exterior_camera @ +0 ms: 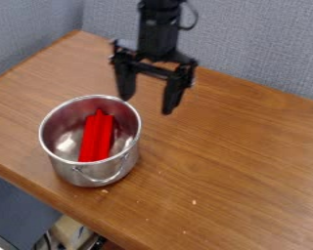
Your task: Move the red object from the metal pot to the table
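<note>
Black gripper (152, 90) hanging above the table (238, 166), fingers spread wide, grasping nothing, pointing down; red object (98, 136) lying inside the metal pot (90, 140), pot sitting near the table's front edge

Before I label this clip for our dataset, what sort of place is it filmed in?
Probably a lab or test bench, not a kitchen: a black robot gripper hangs open over a bare wood-grain table, a plain grey wall behind, and the only props are a metal pot holding a red block.
</note>
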`<control>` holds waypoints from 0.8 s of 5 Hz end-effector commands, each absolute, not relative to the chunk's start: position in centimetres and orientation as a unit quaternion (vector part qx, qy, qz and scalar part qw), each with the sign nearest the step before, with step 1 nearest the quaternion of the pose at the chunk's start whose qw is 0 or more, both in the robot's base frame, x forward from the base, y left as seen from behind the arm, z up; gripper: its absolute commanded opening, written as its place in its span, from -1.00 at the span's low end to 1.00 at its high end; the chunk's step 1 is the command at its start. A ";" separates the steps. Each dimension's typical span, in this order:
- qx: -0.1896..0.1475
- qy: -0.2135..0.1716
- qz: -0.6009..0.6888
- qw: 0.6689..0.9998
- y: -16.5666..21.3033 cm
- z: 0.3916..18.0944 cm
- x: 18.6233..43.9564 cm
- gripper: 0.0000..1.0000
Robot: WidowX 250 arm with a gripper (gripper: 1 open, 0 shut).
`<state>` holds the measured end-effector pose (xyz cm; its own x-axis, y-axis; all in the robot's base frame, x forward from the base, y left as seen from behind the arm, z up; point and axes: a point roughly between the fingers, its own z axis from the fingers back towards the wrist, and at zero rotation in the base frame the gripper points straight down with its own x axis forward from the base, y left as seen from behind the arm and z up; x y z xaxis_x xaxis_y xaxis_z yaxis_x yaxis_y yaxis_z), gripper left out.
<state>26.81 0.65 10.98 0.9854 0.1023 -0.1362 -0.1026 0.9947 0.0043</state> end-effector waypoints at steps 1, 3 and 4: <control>-0.005 0.022 0.082 0.996 2.2 12.9 25.4 1.00; 0.008 0.008 0.124 0.992 5.1 12.9 23.5 1.00; 0.006 0.001 0.137 0.991 6.1 12.4 22.8 1.00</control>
<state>22.73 5.80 11.34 0.9636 0.2635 -0.0442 -0.2634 0.9647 0.0097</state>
